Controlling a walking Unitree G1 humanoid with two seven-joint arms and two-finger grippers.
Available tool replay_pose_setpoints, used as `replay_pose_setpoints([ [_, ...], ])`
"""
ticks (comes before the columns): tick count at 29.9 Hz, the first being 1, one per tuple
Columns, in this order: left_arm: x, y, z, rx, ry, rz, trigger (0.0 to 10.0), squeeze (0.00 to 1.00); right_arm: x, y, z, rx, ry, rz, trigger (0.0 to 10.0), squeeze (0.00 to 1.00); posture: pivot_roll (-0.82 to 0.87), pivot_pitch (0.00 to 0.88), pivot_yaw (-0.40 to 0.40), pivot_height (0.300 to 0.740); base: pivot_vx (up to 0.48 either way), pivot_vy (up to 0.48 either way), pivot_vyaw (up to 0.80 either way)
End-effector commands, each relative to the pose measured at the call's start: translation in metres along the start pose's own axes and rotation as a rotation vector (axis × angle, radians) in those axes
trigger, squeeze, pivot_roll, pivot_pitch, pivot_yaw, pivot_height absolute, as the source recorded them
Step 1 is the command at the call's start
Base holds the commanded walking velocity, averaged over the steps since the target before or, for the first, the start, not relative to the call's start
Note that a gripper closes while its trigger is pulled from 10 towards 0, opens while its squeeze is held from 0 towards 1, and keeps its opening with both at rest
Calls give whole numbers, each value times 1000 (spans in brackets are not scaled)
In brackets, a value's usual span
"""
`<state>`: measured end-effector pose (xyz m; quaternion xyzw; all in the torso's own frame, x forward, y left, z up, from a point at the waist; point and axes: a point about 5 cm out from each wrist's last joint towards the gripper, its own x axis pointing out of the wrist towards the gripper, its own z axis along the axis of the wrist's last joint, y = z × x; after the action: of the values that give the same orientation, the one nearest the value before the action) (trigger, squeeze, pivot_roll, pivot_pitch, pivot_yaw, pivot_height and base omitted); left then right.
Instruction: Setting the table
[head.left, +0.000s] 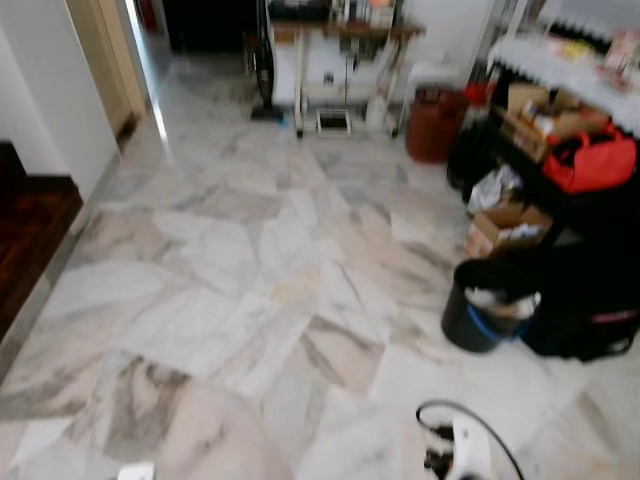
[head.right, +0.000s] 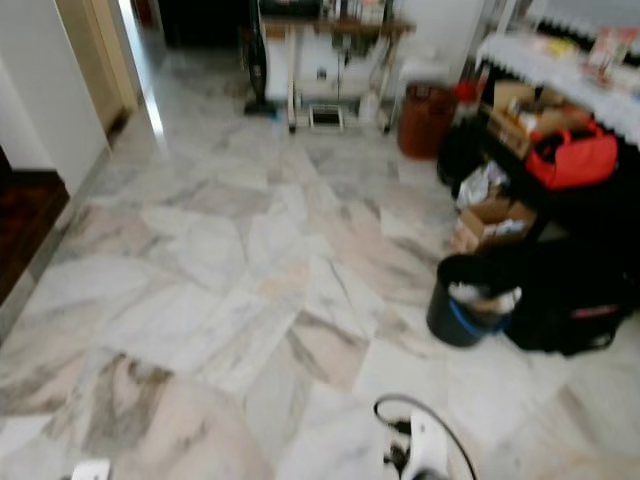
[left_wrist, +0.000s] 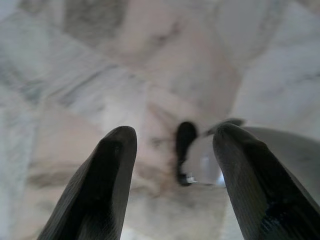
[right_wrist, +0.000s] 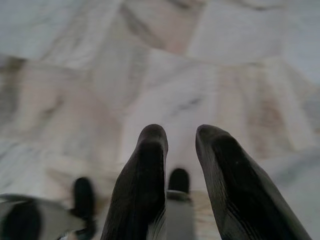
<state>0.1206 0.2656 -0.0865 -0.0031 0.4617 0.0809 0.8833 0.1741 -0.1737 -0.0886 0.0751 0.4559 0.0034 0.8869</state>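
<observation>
No tableware is in sight; the blurred eye views look down on a marble floor (head.left: 250, 270). A table with a white lace cloth (head.left: 560, 62) stands at the far right, with packets on it. In the left wrist view my left gripper (left_wrist: 175, 132) hangs over the floor, open, with nothing between its fingers (left_wrist: 107, 185). Seen from the right wrist, my right gripper (right_wrist: 181, 132) also hangs above the floor, its fingers (right_wrist: 145, 180) a little apart and holding nothing. A white arm part with a black cable (head.left: 465, 445) shows at the bottom edge.
Along the right side stand a black bucket (head.left: 485, 305), a black bag (head.left: 590, 300), cardboard boxes (head.left: 510, 225), a red bag (head.left: 592, 160) and a dark red bin (head.left: 435, 125). A desk (head.left: 340, 35) is at the back. A dark wooden step (head.left: 25, 230) lies left.
</observation>
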Motion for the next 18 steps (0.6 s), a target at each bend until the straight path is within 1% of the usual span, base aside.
replay_pose_setpoints([
  [1, 1, -7, 0, -3, -15, -13, 10000, 0, -2, -14, 2, -15, -5, -36, 10000, 0, 82, 0, -35, 740, 0, 0, 0],
  [2, 1, -7, 1, -22, -27, -9, 10000, 0, -5, -20, -4, -12, 5, -48, 10000, 0, 82, 0, -35, 740, 0, 0, 0],
  [3, 1, -7, 1, -29, -31, -9, 10000, 0, -6, -23, -6, -10, 11, -54, 10000, 0, 83, 0, -34, 740, 0, 0, 0],
  [4, 1, -7, 1, -25, -31, -10, 10000, 0, -9, -28, -13, -23, 29, -65, 10000, 0, 83, 0, -34, 740, 0, 0, 0],
  [5, 1, -7, 1, -25, -31, -10, 10000, 0, -9, -28, -13, -23, 29, -65, 10000, 0, 83, 0, -34, 740, 0, 0, 0],
  [6, 1, -7, 1, -22, -31, -15, 10000, 0, -13, -34, -20, -37, 46, -77, 10000, 0, 84, 0, -31, 740, 0, 0, 0],
  [8, 1, -7, 2, -20, -31, -19, 10000, 0, -16, -41, -27, -39, 58, -99, 10000, 0, 81, 0, -29, 740, 0, 0, 0],
  [9, 1, -7, 2, -19, -31, -20, 10000, 0, -18, -44, -29, -38, 62, -110, 10000, 0, 81, 0, -29, 740, 0, 0, 0],
  [12, 1, -7, 2, -11, -30, -27, 10000, 0, -26, -61, -38, -5, 79, -169, 10000, 0, 75, 0, -24, 740, 0, 0, 0],
  [14, 1, -6, 2, -6, -26, -31, 10000, 0, -28, -65, -40, -8, 87, -176, 10000, 0, 72, 0, -23, 740, 0, 0, 0],
  [18, 1, -6, 2, -8, -19, -28, 10000, 0, -29, -66, -43, -47, 111, -167, 10000, 0, 77, 0, -22, 740, 0, 0, 0],
])
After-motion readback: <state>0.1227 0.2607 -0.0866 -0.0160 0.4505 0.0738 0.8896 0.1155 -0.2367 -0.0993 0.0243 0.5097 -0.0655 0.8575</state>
